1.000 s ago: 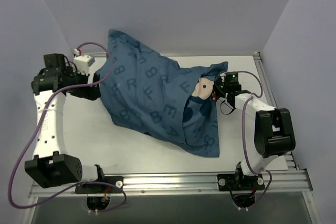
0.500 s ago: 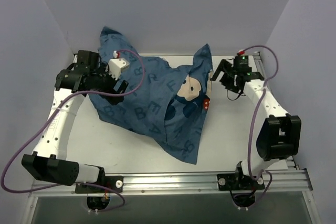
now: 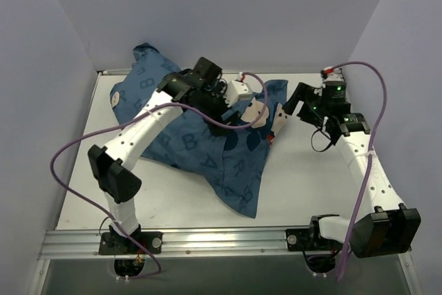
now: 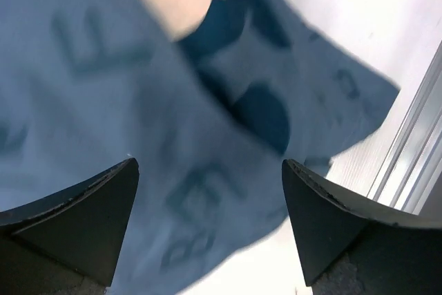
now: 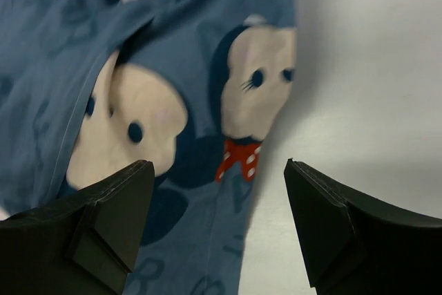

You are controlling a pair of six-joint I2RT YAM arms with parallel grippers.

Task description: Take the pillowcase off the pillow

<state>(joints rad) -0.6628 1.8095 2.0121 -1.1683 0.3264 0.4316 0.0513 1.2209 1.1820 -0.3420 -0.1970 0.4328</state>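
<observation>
The dark blue pillowcase (image 3: 186, 143), printed with letters and mouse faces, lies crumpled from the table's back left to its front middle. The pillow is hidden; no white cushion shows. My left gripper (image 3: 229, 111) hovers over the pillowcase's middle. It is open in the left wrist view (image 4: 209, 164), with lettered fabric (image 4: 173, 170) below and nothing between the fingers. My right gripper (image 3: 295, 104) stands open just right of the cloth's right edge. In the right wrist view (image 5: 218, 164) it is above the mouse faces (image 5: 259, 94) and holds nothing.
An aluminium rail (image 3: 221, 240) runs along the table's front edge and shows at the right of the left wrist view (image 4: 414, 150). Lilac walls close in at the back and on both sides. Purple cables (image 3: 69, 164) loop off both arms. Bare white tabletop (image 3: 311, 177) lies right of the cloth.
The right gripper opened, let go of the pillowcase's right edge and drew back to the right. The left arm swung from the back left to above the cloth's middle. The cloth settled lower.
</observation>
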